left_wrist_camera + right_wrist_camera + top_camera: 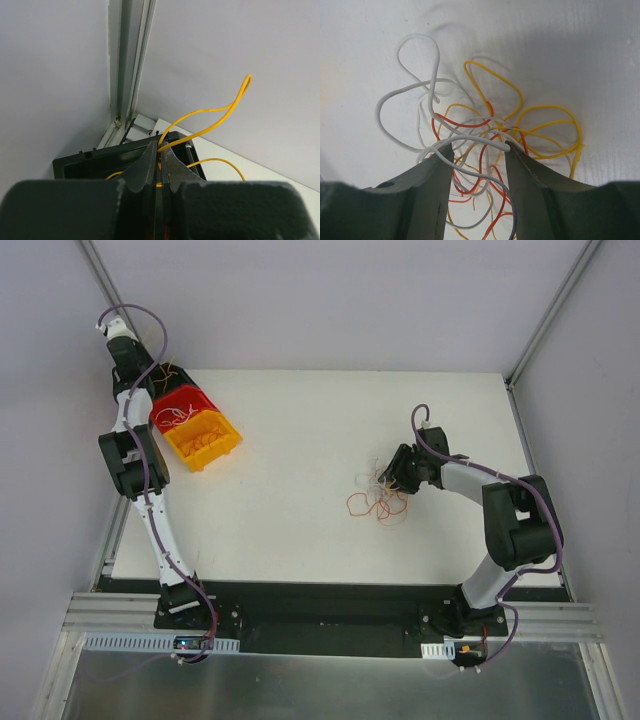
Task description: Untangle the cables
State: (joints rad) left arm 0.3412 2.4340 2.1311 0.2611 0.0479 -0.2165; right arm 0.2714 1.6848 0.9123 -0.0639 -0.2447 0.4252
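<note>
The left hand (161, 152), well apart from the cable tangle (490, 122), pinches a yellow cable (243, 90) tightly. The right hand (479, 149), half-open, straddles that tangle on the tabletop (570, 40).

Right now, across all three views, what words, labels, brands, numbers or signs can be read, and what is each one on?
None readable in any view.
Red bin, yellow bin, table: no print visible.
Yellow cable in the left end effector, cable tangle: no markings.
Small blue patch and orange patch at the arm bases: too small to read.
</note>
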